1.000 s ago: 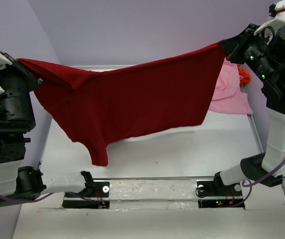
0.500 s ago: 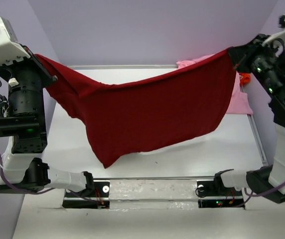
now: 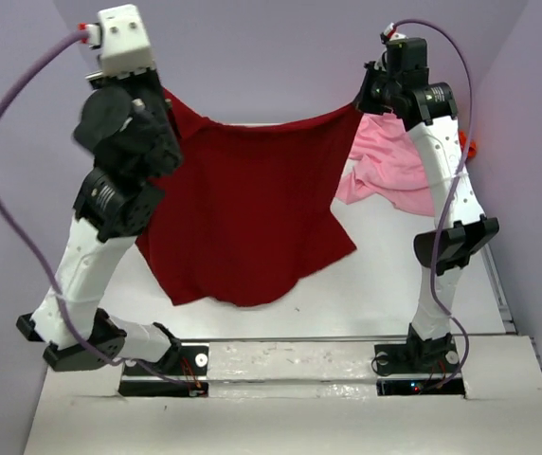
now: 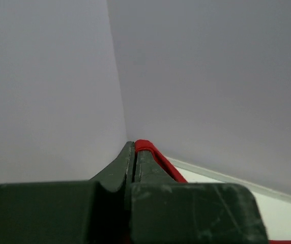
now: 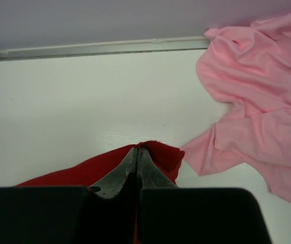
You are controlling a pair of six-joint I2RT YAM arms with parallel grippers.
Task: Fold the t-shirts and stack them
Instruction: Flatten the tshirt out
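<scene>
Drawn inward since a second ago, left gripper (image 4: 134, 147) and right gripper (image 5: 136, 152) each pinch shut on a top corner of the dark red t-shirt (image 3: 243, 218), hanging over the table (image 3: 385, 275) beside the light pink t-shirt (image 3: 394, 166); probably best laid down evenly, top edge kept taut.

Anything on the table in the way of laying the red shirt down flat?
Only the pink shirt, crumpled at the far right beside the red shirt; the table behind the hanging cloth is hidden.
</scene>
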